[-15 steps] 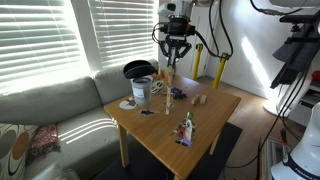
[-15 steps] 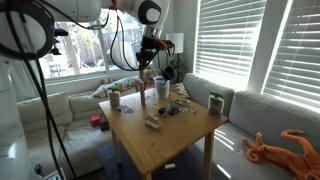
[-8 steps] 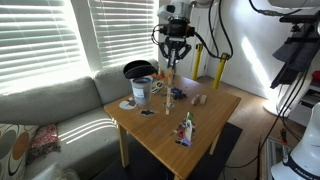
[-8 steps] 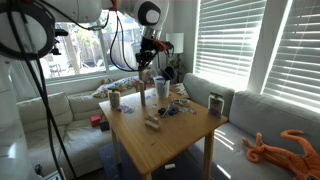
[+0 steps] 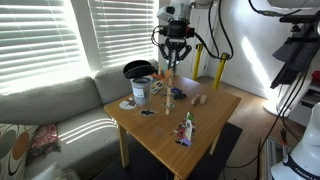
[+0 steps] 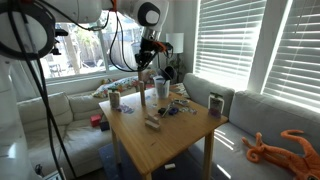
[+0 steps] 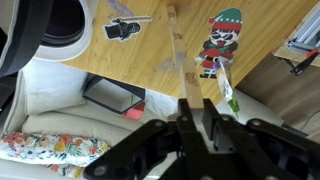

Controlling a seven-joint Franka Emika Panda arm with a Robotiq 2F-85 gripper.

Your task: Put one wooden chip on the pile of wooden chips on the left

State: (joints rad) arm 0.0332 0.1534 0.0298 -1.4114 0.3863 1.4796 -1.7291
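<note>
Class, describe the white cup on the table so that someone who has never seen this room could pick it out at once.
Find the wooden table with light wooden legs beside the pale sofa. On its sofa-side edge stands the cup, with a black bowl-shaped thing propped on top. It is white and bucket-shaped, unlike the wide black bowl-shaped thing on top of it.

Next to nothing differs from the earlier pictures. In both exterior views the black pincer (image 5: 173, 66) (image 6: 146, 68), in the upper middle of the frame above the light wooden desk (image 5: 160, 135) (image 6: 165, 140), shows no shift in height or sideways that can be made out. Its jaws have not widened, and no item on the desk has changed place.
</note>
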